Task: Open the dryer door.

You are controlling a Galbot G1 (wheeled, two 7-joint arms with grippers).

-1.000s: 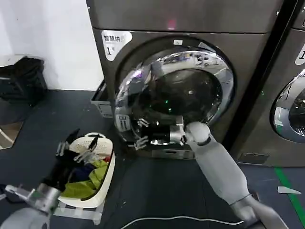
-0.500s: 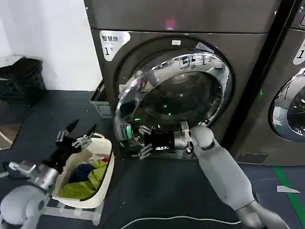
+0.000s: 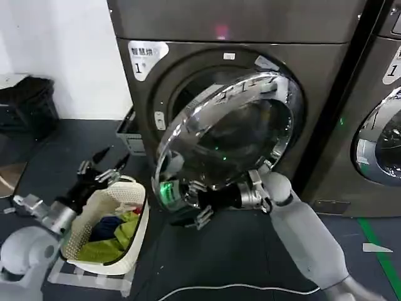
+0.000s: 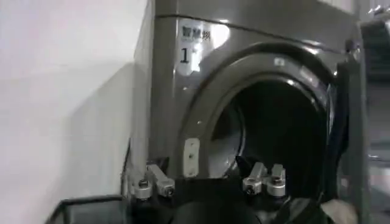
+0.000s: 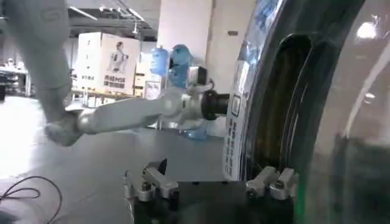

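Note:
The dryer door, chrome-rimmed with dark glass, stands partly swung out from the machine with the "1" sticker, baring the dark drum opening. My right gripper is open at the door's lower free edge, its fingers either side of the rim. In the right wrist view that gripper faces the chrome rim and a label strip, with the tinted glass beside it. My left gripper hangs open and empty above the laundry basket. From the left wrist, the left gripper faces the opening.
A white laundry basket of clothes sits on the floor to the left of the door. A neighbouring machine's chrome door is at the right. A dark bin stands by the left wall. A white cable lies on the floor.
The door has swung further out from the machine, and my right gripper has come down and toward me with its edge. The left gripper has shifted a little up over the basket.

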